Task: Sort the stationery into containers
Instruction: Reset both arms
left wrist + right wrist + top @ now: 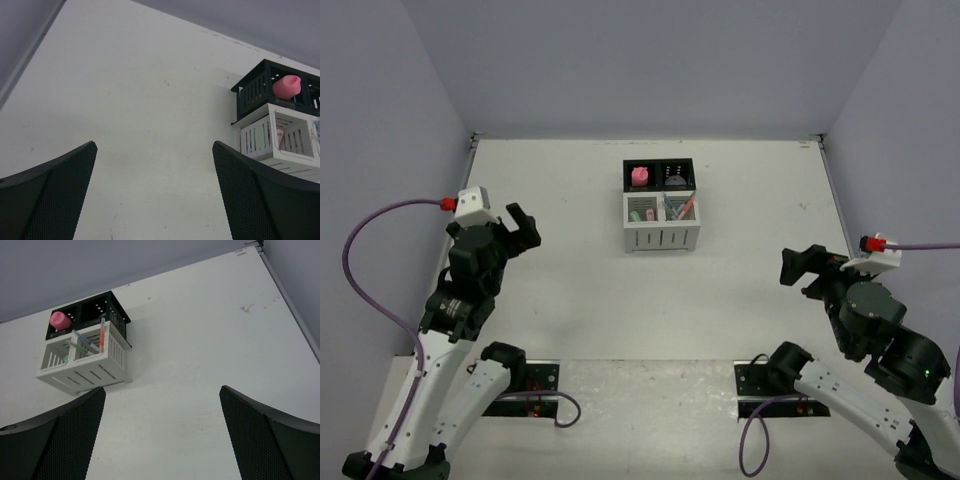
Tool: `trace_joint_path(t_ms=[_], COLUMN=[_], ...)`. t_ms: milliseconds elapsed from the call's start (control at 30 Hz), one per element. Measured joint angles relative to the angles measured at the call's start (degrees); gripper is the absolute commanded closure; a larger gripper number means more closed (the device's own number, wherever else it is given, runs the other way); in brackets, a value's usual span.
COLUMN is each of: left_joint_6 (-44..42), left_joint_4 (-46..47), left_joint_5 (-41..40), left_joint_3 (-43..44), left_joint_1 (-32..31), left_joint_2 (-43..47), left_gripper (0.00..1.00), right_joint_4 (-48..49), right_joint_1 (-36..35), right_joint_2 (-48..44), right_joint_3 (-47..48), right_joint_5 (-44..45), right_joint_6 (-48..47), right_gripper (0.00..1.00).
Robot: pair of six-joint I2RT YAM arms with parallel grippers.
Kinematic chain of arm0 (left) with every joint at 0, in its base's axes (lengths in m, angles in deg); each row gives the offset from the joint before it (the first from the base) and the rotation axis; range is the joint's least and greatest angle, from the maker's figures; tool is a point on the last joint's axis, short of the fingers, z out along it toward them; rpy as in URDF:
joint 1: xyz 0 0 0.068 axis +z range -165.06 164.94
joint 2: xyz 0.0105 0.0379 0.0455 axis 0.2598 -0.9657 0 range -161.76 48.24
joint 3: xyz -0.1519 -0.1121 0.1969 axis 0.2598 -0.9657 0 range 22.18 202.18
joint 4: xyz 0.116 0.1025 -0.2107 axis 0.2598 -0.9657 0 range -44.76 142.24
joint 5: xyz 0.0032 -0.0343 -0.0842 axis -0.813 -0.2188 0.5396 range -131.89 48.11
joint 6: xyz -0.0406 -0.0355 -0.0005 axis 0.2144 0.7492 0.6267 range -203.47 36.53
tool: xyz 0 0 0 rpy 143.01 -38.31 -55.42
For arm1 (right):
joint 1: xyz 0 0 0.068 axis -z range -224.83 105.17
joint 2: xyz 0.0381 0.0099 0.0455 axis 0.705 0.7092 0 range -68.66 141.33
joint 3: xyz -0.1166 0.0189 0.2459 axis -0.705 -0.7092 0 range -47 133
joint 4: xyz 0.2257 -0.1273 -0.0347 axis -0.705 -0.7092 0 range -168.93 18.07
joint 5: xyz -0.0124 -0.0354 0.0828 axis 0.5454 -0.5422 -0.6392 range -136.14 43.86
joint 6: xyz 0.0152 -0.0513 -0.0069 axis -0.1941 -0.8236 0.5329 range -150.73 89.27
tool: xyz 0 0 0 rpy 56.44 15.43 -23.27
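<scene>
Left claw (523,228) and right claw (798,268) released, empty. Pink rounded eraser (640,176) lies inside the black-and-white four-compartment organizer (662,238).

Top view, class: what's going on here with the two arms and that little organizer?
Neither arm is handling anything. The left gripper and right gripper are both open, held apart from the organizer. A pink eraser sits in a black bin and pens lean in a white one; all stationery in view is inside.
</scene>
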Motion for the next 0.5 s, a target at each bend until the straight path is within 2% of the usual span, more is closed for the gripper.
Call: trace_joint_path(t_ms=[167,500], left_joint_6=[-2.69,-3.98], left_joint_4=[0.87,1.04], left_joint_5=[-1.76,-0.64], left_joint_3=[-4.98,-6.78], left_joint_1=[-0.02,-0.02], left_joint_2=[6.13,5.62], left_gripper=[0.00,0.00], right_joint_4=[1.23,4.24], right_joint_1=[0.00,0.00], right_joint_2=[-2.17,1.87], right_joint_3=[-3.39,-5.37], right_joint_5=[0.32,0.36], right_joint_6=[-0.33,0.39], right_gripper=[0.01,0.01])
